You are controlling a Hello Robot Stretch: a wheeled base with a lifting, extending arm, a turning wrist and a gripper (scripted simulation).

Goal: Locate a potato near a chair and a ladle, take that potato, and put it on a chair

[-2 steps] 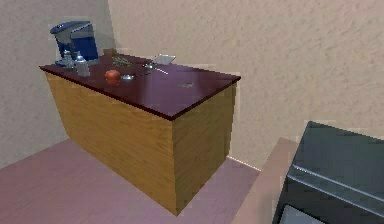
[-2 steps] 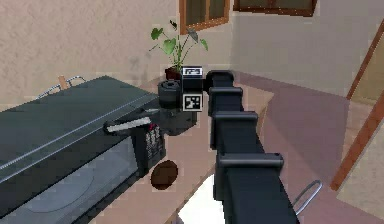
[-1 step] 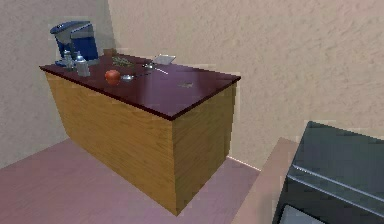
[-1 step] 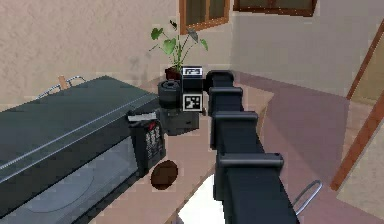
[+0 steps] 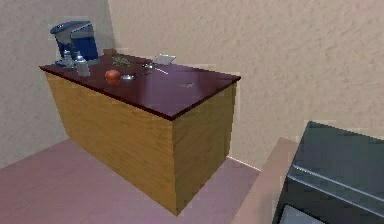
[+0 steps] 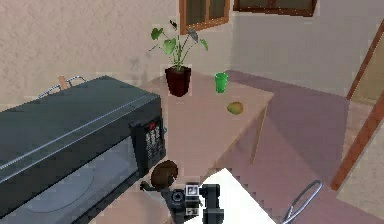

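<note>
My gripper shows at the arm side view's bottom edge, left of two white marked squares. A round brown potato-like lump sits right at its far end, over the beige table and by the microwave's corner. I cannot tell whether the gripper holds it. A small yellow-green lump lies farther out on the same table. A chair with a white seat and a thin metal back stands at the bottom right.
A black microwave covers the table's left; a potted plant and green cup stand behind. Ahead is a wooden counter with a coffee machine, a red round fruit and thin metal utensils. Pink floor lies around it.
</note>
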